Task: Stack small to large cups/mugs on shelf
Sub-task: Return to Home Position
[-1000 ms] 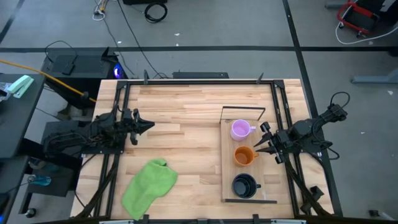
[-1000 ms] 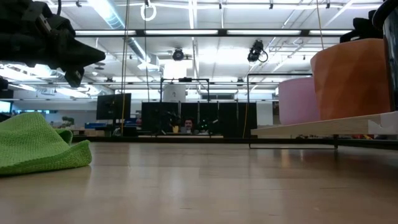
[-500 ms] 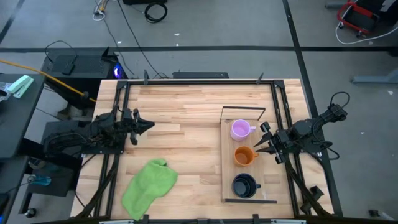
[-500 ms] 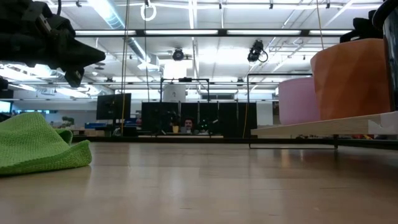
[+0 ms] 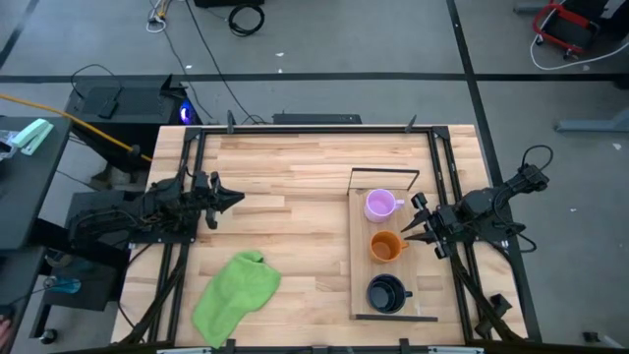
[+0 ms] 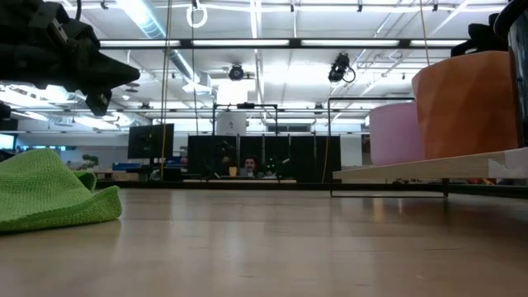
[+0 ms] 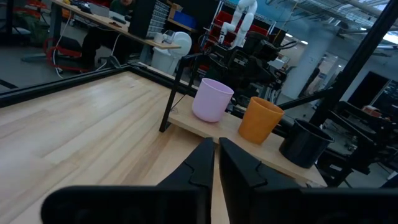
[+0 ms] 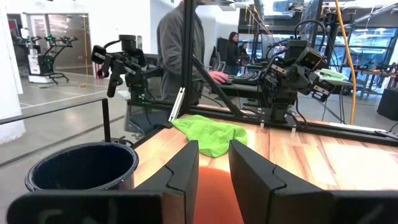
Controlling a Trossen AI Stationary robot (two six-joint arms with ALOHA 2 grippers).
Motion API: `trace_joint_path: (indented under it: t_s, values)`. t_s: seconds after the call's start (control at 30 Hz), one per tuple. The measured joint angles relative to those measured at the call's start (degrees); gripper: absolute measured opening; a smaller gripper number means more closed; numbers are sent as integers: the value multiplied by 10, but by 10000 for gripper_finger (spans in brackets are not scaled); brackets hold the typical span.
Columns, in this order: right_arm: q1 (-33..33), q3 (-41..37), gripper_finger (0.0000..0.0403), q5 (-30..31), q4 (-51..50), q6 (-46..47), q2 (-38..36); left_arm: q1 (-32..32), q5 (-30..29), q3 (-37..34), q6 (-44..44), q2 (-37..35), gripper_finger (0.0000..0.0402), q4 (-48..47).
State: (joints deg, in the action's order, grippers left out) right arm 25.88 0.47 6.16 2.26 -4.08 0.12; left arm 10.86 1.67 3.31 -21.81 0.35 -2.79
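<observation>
On the light-wood shelf [image 5: 359,267] at the table's right stand three mugs in a row: the purple mug [image 5: 378,205] farthest, the orange mug [image 5: 384,246] in the middle, the black mug [image 5: 386,293] nearest. All rest upright on their bases. My right gripper [image 5: 410,236] is open, level, just right of the orange mug's handle; orange [image 8: 211,186] fills the gap between its fingers. My left gripper [image 5: 236,199] is shut and empty, above the table's left half, and points toward the mugs [image 7: 260,119]. My right gripper's fingers stand level at the orange mug's handle side [image 5: 402,243], coming from the table's right. I cannot tell whether they touch the mug. The mug stands upright on the shelf.
A crumpled green cloth [image 5: 236,295] lies on the table near the front left. A thin black wire frame [image 5: 378,170] rises at the shelf's far end. People [image 8: 177,43] show in the room beyond the table. Bare wood lies between the arms.
</observation>
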Motion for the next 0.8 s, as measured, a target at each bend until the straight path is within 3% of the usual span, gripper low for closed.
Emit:
trace_joint_path:
  t_s: [0.8]
  values:
    - [0,0,96,0,0,0,0,0,0,0,0,0,36,0]
